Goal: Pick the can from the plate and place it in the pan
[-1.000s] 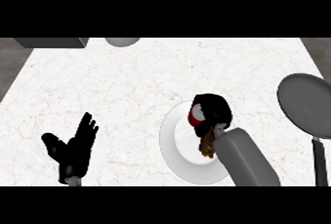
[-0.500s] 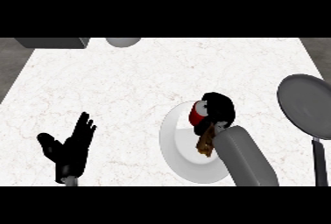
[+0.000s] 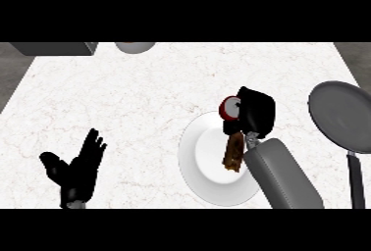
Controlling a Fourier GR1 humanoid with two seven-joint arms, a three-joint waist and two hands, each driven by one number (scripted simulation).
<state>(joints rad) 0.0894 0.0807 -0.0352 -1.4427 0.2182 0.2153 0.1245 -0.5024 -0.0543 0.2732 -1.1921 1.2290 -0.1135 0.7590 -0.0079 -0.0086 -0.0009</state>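
The can (image 3: 232, 108) sits right of centre in the frame, over the upper right rim of the white plate (image 3: 206, 166), with its red-ringed end turned up toward the camera; its long axis seems to run roughly toward the camera, though the right hand (image 3: 255, 113) hides most of it. That hand is clenched around the can. The pan (image 3: 342, 120) lies at the right edge, apart from the plate. A likely risk is the can slipping or clipping the pan's rim during the carry. The left hand (image 3: 76, 169) rests with fingers spread at lower left on the surface (image 3: 130, 98).
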